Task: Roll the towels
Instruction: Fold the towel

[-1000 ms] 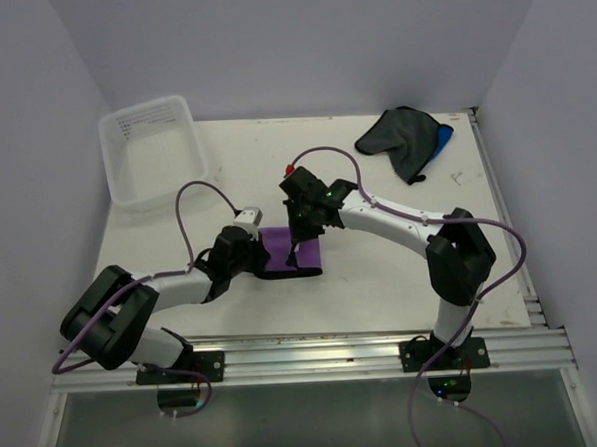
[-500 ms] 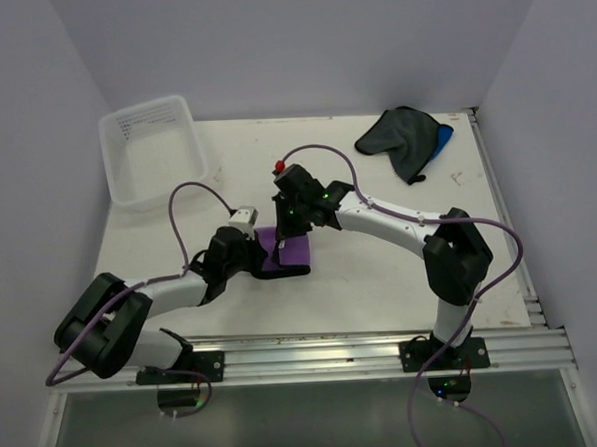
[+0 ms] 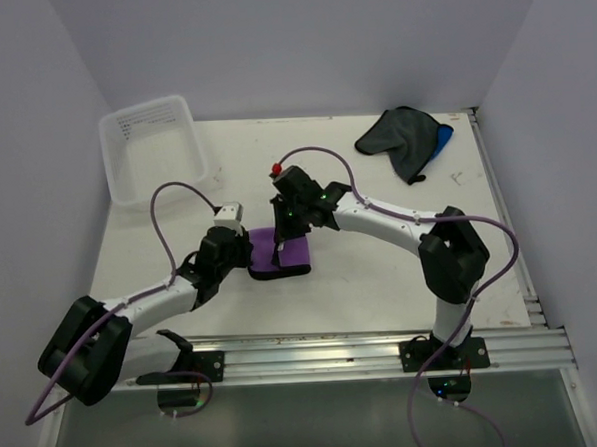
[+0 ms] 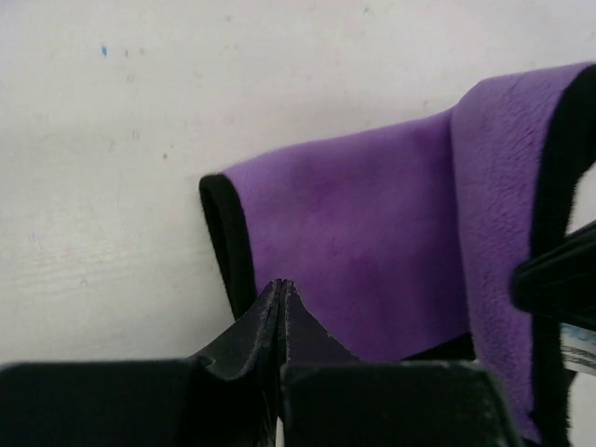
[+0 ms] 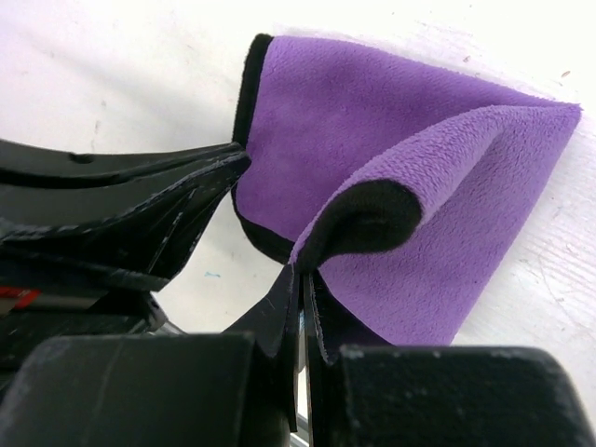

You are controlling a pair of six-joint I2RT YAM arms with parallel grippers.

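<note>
Pinching a raised fold of the purple towel (image 5: 372,121) in my right gripper (image 5: 300,279), fingers closed tight on it. My left gripper (image 4: 281,291) is closed too, tips at the hem — hold unclear.

A see-through tub (image 3: 155,156) sits at the far left corner of the white table (image 3: 372,280). A silver rail (image 3: 325,354) runs along the near edge. Pale walls (image 3: 299,43) stand around.
</note>
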